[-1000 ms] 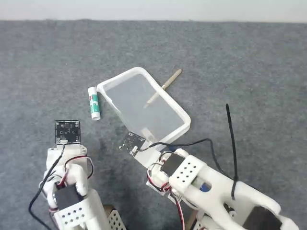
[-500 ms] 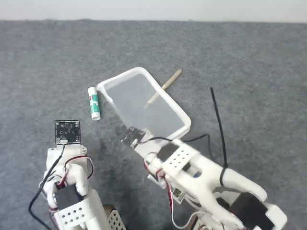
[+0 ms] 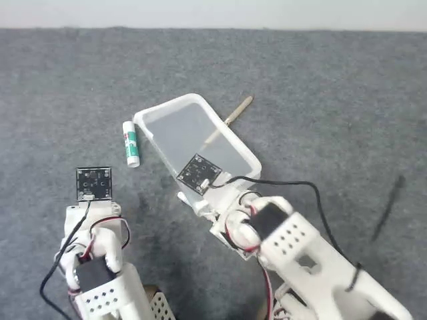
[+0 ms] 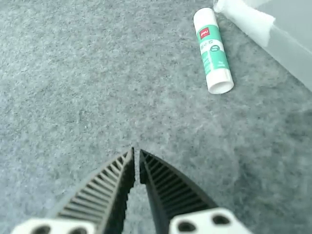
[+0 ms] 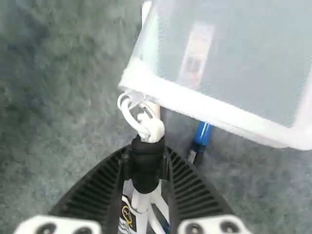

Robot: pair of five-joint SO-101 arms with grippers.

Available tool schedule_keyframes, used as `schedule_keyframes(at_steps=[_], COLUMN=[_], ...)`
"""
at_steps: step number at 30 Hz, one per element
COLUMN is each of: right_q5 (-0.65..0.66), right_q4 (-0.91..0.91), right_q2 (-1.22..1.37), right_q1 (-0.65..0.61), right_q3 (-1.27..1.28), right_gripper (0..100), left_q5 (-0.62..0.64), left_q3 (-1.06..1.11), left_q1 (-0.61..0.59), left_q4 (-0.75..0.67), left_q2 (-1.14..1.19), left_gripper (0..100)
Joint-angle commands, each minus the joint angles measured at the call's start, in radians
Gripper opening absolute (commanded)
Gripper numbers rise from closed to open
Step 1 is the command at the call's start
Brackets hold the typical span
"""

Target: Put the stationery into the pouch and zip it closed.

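**A:** What moved in the last second?

**B:** Mostly the right arm [image 3: 293,247]. It rose and shifted a little and still hangs over the near end of the pouch [image 3: 167,107]. Its black cable [image 3: 387,207] whipped outward with it. That end of the pouch looks nudged back a little, while the far corner has stayed put.

**A:** And the left arm [image 3: 93,267]?

**B:** It hasn't stirred. The left end effector [image 4: 136,158] hovers over bare carpet, toothed jaws pressed together with nothing between them. The glue stick [image 4: 213,51] lies ahead of it, just beside the pouch's corner and untouched.

**A:** What's the right one carrying?

**B:** The right end effector [image 5: 146,155] is clamped on the pouch's zip pull, gripping its black tab. The pull's white cord loops sit right at the pouch rim [image 5: 204,109]. A blue barrel [image 5: 201,136] shows just under the rim.

**A:** So it's about to put something in?

**B:** I'd say not, since it has hold of the zip pull, not a pen. The pencil [image 3: 233,117] pokes past the far edge, and I can't tell whether it's inside or underneath. The glue stick and the zip remain to be done.
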Motion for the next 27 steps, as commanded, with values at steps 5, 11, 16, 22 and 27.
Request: schedule_keyframes(at_steps=[5,11,16,22,27], right_q5=[-0.046,-0.043,-0.043,-0.052,-0.054], right_q4=[-0.085,-0.225,-0.283,-0.291,-0.292], right_q2=[-0.182,-0.208,-0.205,-0.203,-0.205], right_q1=[0.008,0.007,0.005,0.005,0.005], right_q3=[-0.008,-0.009,-0.089,-0.097,-0.087], right_gripper=[0.6,0.6,0.6,0.6,0.6], left_q5=[0.011,0.236,0.269,0.27,0.324], left_q3=[-0.077,-0.105,-0.136,-0.275,-0.366], left_q1=[-0.005,-0.009,-0.006,0.041,0.196], left_q4=[-0.012,-0.011,-0.051,0.002,0.104], left_q2=[-0.018,-0.018,-0.018,-0.018,-0.018], left_gripper=[7,28,32,32,32])
